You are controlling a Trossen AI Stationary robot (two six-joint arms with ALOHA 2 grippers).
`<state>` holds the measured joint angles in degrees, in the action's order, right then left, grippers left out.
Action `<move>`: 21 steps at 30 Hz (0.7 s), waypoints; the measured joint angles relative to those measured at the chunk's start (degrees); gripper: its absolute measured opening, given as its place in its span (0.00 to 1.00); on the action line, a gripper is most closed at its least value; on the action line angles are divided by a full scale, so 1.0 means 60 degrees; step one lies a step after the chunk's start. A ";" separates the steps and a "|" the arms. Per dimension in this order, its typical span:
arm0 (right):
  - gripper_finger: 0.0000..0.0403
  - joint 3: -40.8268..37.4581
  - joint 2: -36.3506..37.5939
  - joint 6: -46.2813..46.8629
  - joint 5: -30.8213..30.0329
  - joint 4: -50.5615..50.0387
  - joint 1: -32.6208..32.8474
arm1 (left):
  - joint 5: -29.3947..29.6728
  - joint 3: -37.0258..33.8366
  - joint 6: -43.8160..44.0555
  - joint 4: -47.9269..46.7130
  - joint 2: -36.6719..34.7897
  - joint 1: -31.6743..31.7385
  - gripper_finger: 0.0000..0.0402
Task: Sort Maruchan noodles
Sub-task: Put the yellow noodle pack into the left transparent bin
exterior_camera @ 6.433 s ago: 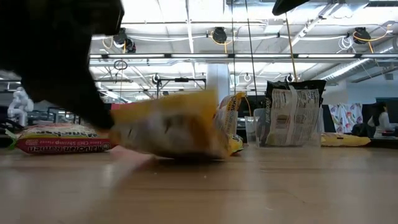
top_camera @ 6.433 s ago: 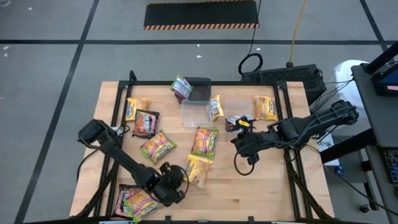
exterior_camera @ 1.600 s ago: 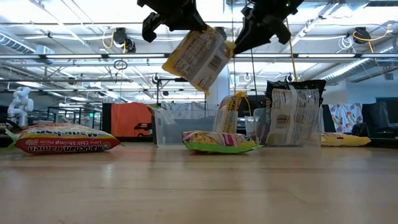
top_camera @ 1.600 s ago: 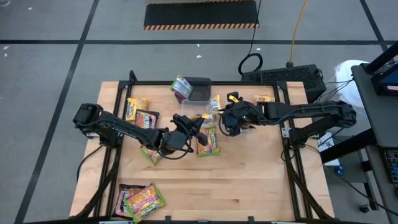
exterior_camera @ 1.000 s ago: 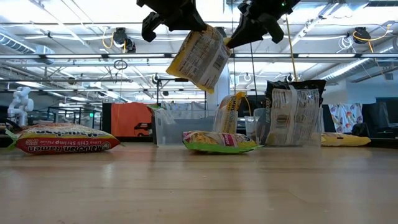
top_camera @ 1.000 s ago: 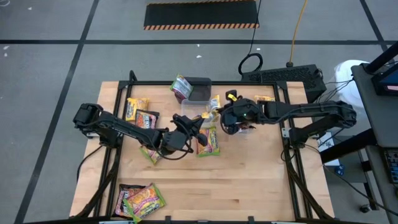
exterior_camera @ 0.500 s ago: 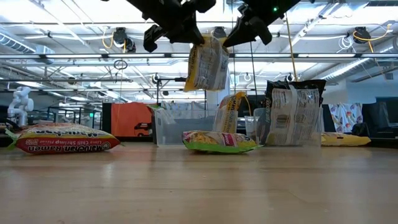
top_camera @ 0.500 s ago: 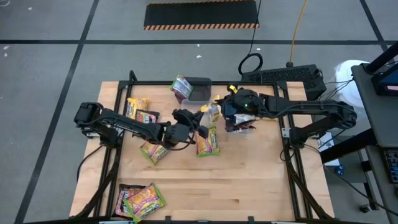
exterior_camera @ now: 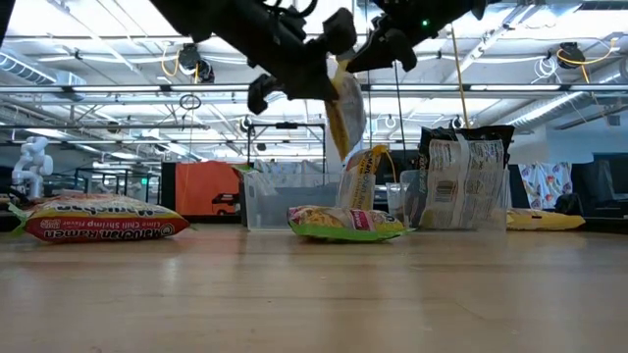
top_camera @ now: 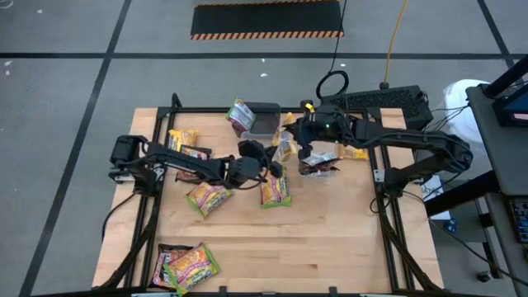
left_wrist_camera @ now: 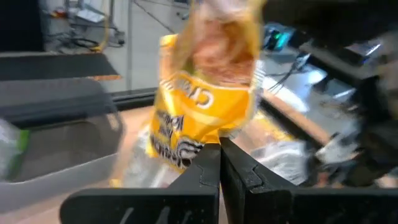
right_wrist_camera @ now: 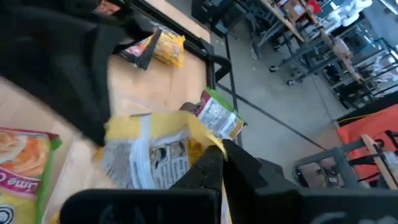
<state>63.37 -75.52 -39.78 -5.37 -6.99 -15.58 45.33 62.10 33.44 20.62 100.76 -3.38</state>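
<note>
**Two tools, one yellow packet, mid-air over the tubs**

Packet in the air — a yellow Maruchan noodle packet (exterior_camera: 345,110) hangs above the middle of the bench (top_camera: 330,239), and both arms have a pinch on it. The left tool (top_camera: 268,167) reaches in from the left side, fingers clamped tight on the packet's edge; the left wrist view shows the yellow wrapper (left_wrist_camera: 208,106) right at its closed fingertips. The right tool (top_camera: 304,136) comes across from the right, also squeezed fully closed on the same packet, which fills the right wrist view with its printed back (right_wrist_camera: 155,152) showing.

Below them sits a clear plastic tub (exterior_camera: 285,201) toward the far side of the bench, with a dark grey box (top_camera: 266,120) behind it at the far edge.

The other packets are scattered — a green-edged one (top_camera: 275,190) lies flat just near the left tool, another (top_camera: 208,198) to its left, a dark one (top_camera: 191,155) under the left arm, a yellow one (top_camera: 180,139) far left, and a small pile of green-edged packets (top_camera: 186,266) at the near left corner. In the low view a dark packet (exterior_camera: 461,176) stands upright on the right.
</note>
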 joint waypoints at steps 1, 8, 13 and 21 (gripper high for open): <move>0.00 0.0000 -0.0052 0.0002 0.0068 0.0004 -0.0051 | -0.0100 0.0001 0.0021 0.0162 0.0067 -0.0004 0.00; 0.00 0.0007 -0.0839 -0.0206 0.0426 0.0549 -0.0196 | -0.0390 -0.0006 -0.0064 0.0918 0.0180 -0.0131 0.00; 0.00 0.0007 -0.1318 -0.0311 0.0445 0.0882 -0.0192 | -0.0379 0.0001 -0.0330 0.1081 0.0180 -0.0127 0.00; 0.00 0.0000 -0.1624 -0.0311 0.0445 0.0877 -0.0301 | -0.0385 0.0004 -0.0528 0.0722 0.0180 0.0044 0.00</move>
<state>63.37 -85.26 -41.65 -2.70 -1.73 -17.38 43.02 62.12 30.27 24.96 101.84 -3.12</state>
